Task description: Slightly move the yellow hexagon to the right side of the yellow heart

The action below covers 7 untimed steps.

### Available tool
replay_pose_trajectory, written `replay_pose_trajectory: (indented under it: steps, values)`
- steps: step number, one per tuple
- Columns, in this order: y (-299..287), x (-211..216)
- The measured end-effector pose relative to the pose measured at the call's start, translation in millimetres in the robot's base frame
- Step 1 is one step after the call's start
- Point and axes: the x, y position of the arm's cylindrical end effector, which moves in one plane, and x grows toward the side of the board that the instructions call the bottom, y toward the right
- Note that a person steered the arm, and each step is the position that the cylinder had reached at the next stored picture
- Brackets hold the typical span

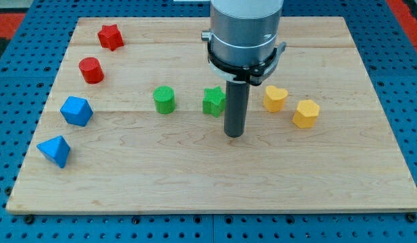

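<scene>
Wooden board (195, 175) is lying on a blue pegboard table (411, 101). Far left: red star block (110, 36), red cylinder block (91, 69) nearer. Left edge: blue cube block (76, 111), blue pyramid-like block (54, 150) nearer still. Centre: green cylinder block (164, 100) sitting left of green star block (213, 101). My tip (234, 134) is resting just right of and nearer than the green star. Right: yellow heart block (274, 98), yellow hexagon block (306, 113) just right of it, slightly nearer.
</scene>
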Motion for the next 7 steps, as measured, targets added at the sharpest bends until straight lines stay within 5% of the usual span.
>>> replay_pose_trajectory:
  steps: [4, 7]
  values:
    - [101, -2]
    - [109, -33]
